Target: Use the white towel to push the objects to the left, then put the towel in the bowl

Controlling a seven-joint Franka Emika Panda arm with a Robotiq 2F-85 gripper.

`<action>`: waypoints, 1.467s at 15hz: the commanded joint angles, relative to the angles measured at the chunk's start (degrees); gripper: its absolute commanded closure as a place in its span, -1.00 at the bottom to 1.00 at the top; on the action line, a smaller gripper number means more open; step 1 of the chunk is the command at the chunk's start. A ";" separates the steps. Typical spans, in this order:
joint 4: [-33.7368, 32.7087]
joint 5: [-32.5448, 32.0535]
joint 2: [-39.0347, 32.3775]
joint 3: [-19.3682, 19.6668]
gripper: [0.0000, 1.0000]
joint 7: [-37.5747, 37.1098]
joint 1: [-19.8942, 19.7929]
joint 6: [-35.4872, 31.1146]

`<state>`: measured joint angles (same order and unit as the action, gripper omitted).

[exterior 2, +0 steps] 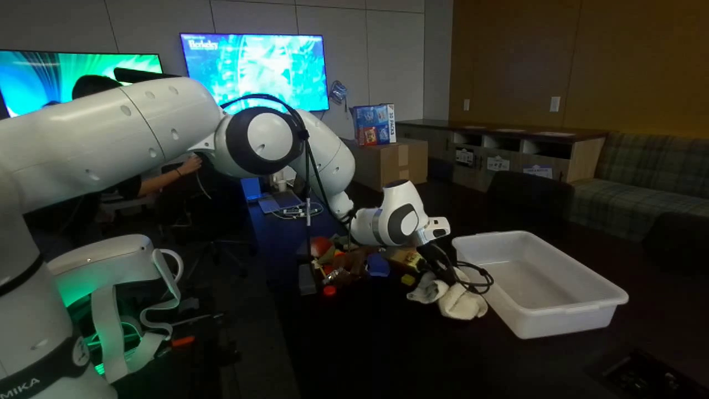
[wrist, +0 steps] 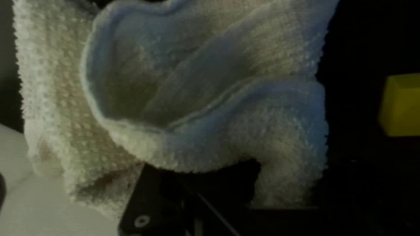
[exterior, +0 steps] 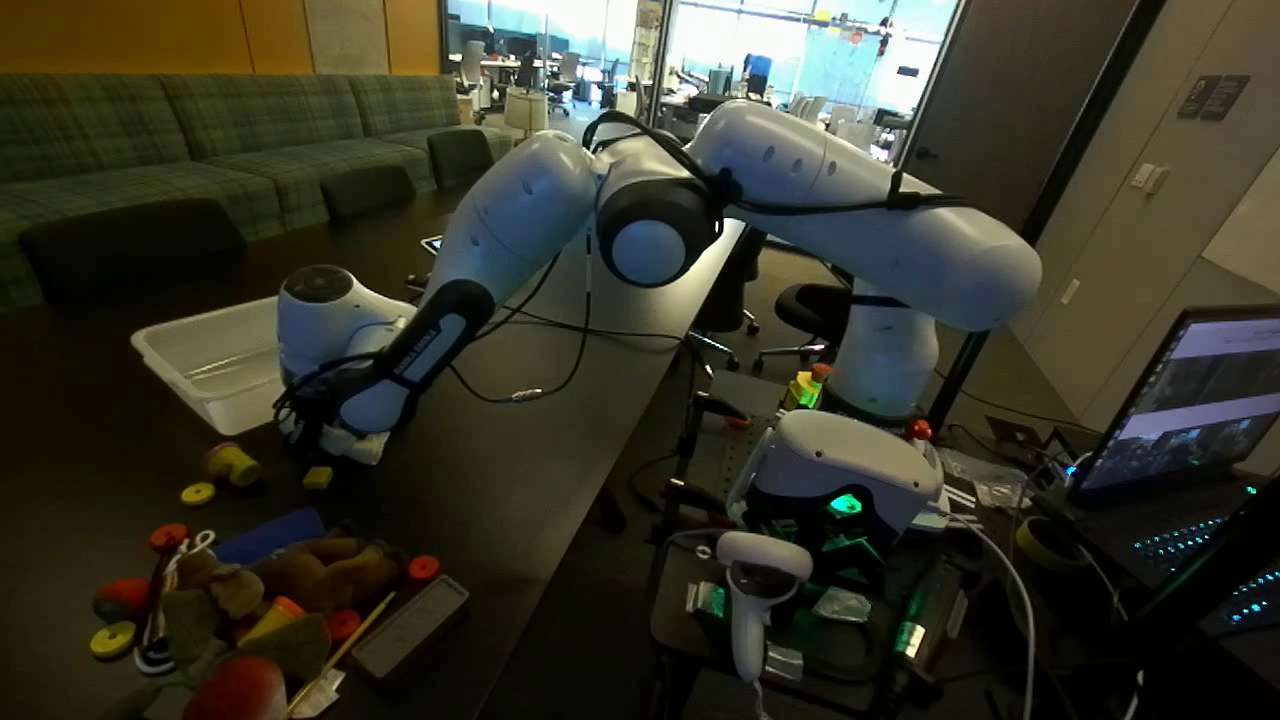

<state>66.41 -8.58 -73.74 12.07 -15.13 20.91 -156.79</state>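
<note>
A crumpled white towel point(exterior 2: 462, 302) bunches under and around my gripper point(exterior 2: 441, 265) at table height. It also shows in an exterior view point(exterior: 362, 447) and fills most of the wrist view point(wrist: 197, 98). The dark fingers are partly hidden, but a fold of towel runs in between them and they look shut on it. No round bowl shows; a white rectangular bin point(exterior: 165, 372) stands close beside the gripper, also here point(exterior 2: 562, 318). A small yellow block point(exterior: 318, 478) lies just beside the towel, also in the wrist view point(wrist: 402, 106). A yellow-green cylinder point(exterior: 236, 464) and yellow disc point(exterior: 198, 494) lie near.
A pile of toys lies farther along the table: a brown plush point(exterior: 325, 572), a blue piece point(exterior: 270, 535), red discs point(exterior: 424, 568) and a red ball point(exterior: 240, 690). A grey box point(exterior: 412, 627) lies by the table's edge. Cables hang from the arm.
</note>
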 commanded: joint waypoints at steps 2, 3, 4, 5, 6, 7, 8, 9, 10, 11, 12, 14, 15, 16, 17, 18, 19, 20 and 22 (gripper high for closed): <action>0.66 0.23 1.90 -1.43 0.79 -4.43 4.82 -0.57; 0.81 0.41 2.57 -2.04 0.79 -4.91 5.66 -0.13; 1.48 0.77 3.47 -2.13 0.79 -5.44 6.74 -0.21; 1.49 0.65 3.91 -2.11 0.79 -6.34 7.77 -0.26; 1.92 0.39 4.77 -1.85 0.79 -7.00 8.78 -0.63; 2.69 0.36 6.30 -2.21 0.79 -6.79 9.17 -0.50; 2.99 0.12 7.11 -1.61 0.79 -7.34 9.87 -1.18; 3.66 0.21 8.91 -1.98 0.79 -6.75 9.79 -1.07; 4.29 0.25 10.49 -1.98 0.79 -6.38 9.55 -1.59; 4.60 0.39 12.08 -1.99 0.79 -6.14 9.06 -1.94; 4.62 0.59 13.67 -2.30 0.79 -5.57 8.29 -1.84; 4.69 0.87 16.90 -2.49 0.79 -4.84 6.19 -2.61; 3.34 1.00 17.73 -2.73 0.79 -4.26 4.87 -2.28; 2.57 1.13 18.77 -2.96 0.79 -3.71 3.38 -2.56; 0.46 0.79 19.17 -3.50 0.79 -3.24 1.55 -1.88; -0.91 1.07 19.86 -3.97 0.79 -2.37 -0.27 -1.61; -3.09 1.28 19.93 -4.03 0.79 -1.95 -1.96 -1.26; -6.34 1.59 19.28 -4.42 0.79 -1.04 -3.97 -0.34; -12.75 2.58 17.44 -5.62 0.79 0.88 -7.96 1.83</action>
<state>62.77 -8.17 -53.78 9.29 -18.24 18.19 -157.46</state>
